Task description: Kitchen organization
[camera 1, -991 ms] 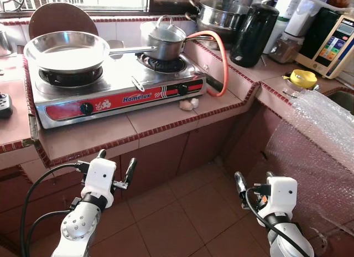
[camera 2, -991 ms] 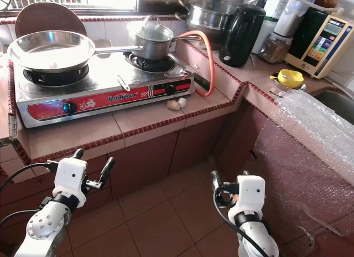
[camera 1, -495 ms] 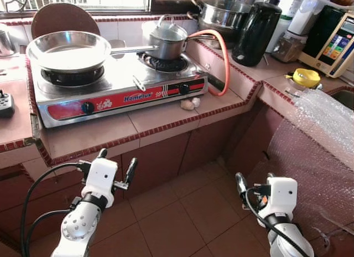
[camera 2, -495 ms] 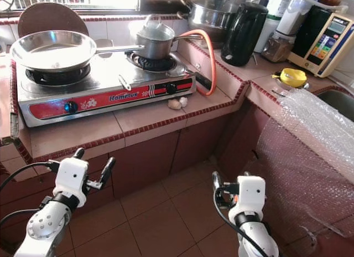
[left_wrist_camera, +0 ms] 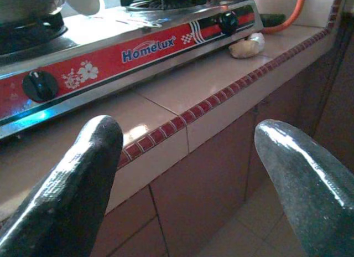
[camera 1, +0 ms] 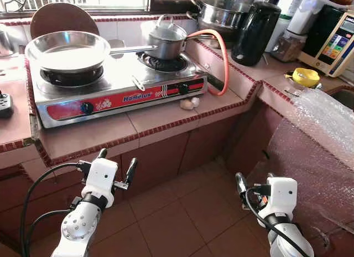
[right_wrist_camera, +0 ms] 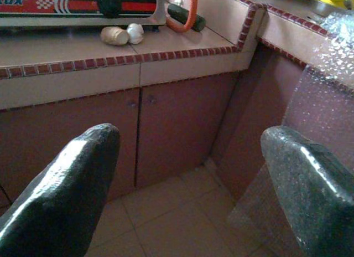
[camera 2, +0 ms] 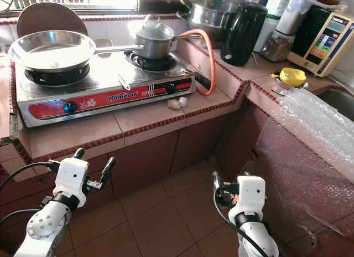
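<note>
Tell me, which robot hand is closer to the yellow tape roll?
Right. The right gripper hangs low over the floor, below the counter corner where the yellow tape roll sits. The left gripper is across the floor, below the stove.

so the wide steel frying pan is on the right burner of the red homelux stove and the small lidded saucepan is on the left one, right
Not quite: the burners are swapped. The wide steel frying pan sits on the left burner of the red Homelux stove, and the small lidded saucepan sits on the right one. The left eye view shows it.
</note>
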Available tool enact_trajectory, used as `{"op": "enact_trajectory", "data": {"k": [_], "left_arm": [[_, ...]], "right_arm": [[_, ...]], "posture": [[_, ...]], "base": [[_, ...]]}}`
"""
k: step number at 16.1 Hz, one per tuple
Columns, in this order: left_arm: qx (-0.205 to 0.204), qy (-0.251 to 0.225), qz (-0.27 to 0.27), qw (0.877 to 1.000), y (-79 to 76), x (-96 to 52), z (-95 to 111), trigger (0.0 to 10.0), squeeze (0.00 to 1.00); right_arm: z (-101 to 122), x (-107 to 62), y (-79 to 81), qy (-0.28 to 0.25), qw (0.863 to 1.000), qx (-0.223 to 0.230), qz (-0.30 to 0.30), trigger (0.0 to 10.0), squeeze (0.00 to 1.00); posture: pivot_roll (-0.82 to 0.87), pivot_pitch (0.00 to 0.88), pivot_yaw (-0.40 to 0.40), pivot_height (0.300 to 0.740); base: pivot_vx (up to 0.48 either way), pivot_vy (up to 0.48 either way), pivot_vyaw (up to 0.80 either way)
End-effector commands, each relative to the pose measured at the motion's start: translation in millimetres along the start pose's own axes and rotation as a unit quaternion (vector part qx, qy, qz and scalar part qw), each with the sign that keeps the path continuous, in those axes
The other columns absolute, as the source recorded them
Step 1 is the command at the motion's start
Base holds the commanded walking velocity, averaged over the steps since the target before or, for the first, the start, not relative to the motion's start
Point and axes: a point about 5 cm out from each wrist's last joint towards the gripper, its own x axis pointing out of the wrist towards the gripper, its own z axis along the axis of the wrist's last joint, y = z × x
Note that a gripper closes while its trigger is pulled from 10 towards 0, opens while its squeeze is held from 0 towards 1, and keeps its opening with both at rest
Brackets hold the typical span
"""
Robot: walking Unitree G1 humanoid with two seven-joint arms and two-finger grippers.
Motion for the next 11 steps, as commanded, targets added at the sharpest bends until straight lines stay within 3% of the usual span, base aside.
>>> {"op": "enact_trajectory", "data": {"k": [1,11], "left_arm": [[0.002,-0.006,-0.003,1.000,-2.7,0.8,2.3,10.0,0.00],[0.022,-0.017,-0.015,1.000,-1.4,8.7,3.3,10.0,0.00]], "right_arm": [[1.4,-0.7,-6.1,0.001,1.000,-0.006,-0.007,10.0,0.00],[-0.5,8.5,-0.2,-0.005,1.000,0.004,-0.003,10.0,0.00]], "posture": [[0.21,0.000,-0.114,0.740],[0.22,0.000,-0.089,0.740]], "base": [[0.000,0.000,0.00],[0.000,0.000,0.00]]}}
